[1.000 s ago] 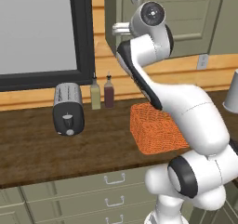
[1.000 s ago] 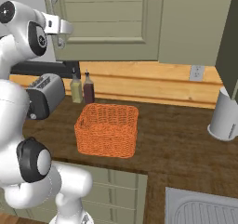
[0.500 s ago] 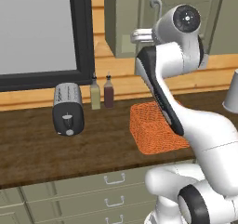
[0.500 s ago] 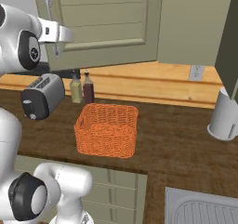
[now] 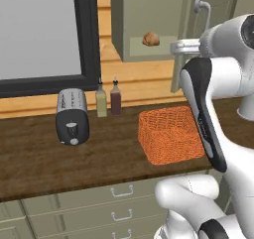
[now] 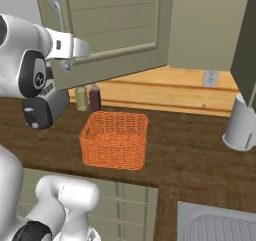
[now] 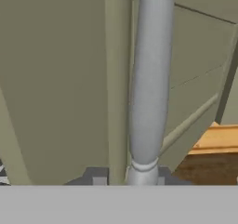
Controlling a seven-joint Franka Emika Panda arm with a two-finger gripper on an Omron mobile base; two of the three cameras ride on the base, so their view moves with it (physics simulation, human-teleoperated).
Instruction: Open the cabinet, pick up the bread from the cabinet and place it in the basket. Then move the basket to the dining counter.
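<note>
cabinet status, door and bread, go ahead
Tool at the door handle, grip unclear. Cabinet door swung open, bread on shelf. Basket on worktop below, nothing blocking.

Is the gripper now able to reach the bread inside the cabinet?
Probably yes. The cabinet door stands swung open, so the bread sits exposed on its shelf. The gripper is at the door's handle and must leave it first.

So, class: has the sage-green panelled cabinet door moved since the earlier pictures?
Yes. The sage-green panelled cabinet door has swung outward from the wall, away from the wooden backsplash, exposing the golden-brown roll on the shelf.
</note>
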